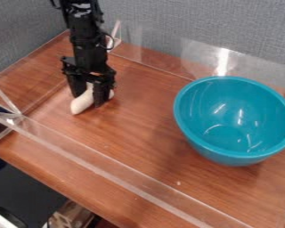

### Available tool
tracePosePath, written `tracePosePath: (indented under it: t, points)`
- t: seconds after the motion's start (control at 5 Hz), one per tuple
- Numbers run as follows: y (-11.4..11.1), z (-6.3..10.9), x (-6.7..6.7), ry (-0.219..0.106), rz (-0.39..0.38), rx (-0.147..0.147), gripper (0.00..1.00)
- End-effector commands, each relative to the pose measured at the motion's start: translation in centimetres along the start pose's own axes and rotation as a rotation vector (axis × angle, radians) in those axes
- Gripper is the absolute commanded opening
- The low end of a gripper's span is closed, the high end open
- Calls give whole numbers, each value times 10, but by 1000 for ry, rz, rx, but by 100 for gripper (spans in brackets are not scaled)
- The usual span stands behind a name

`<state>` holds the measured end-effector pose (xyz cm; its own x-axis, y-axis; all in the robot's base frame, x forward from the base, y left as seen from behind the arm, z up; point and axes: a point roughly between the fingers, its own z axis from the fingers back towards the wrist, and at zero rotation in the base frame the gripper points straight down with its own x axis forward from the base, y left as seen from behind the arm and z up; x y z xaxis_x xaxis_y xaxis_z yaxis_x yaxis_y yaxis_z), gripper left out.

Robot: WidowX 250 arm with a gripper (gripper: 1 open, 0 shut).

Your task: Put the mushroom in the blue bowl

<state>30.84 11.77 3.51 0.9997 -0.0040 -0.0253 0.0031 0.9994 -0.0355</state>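
The mushroom (79,105) lies on the wooden table (133,138) at the back left. Its cream-white body shows, low between and in front of the fingers; its other end shows past the right finger. My black gripper (90,100) points straight down over it, and its fingers have drawn in against the mushroom's sides, down at table level. The blue bowl (232,114), large, glossy and teal, stands upright on the right side of the table with nothing in it, well apart from the gripper.
Clear acrylic walls fence the table: a low front wall (103,169), a back wall (216,55) behind the bowl, and a left corner panel (8,111). A grey fabric backdrop rises behind.
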Motion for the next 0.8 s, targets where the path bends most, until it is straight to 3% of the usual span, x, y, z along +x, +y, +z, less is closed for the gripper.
tracePosePath:
  t: [0.0, 0.4, 0.6]
  points:
    - [-2, 23, 10, -73, -21, 29, 0]
    - [-6, 48, 6, -105, -32, 30, 0]
    - [-13, 88, 1, -173, -35, 41, 0]
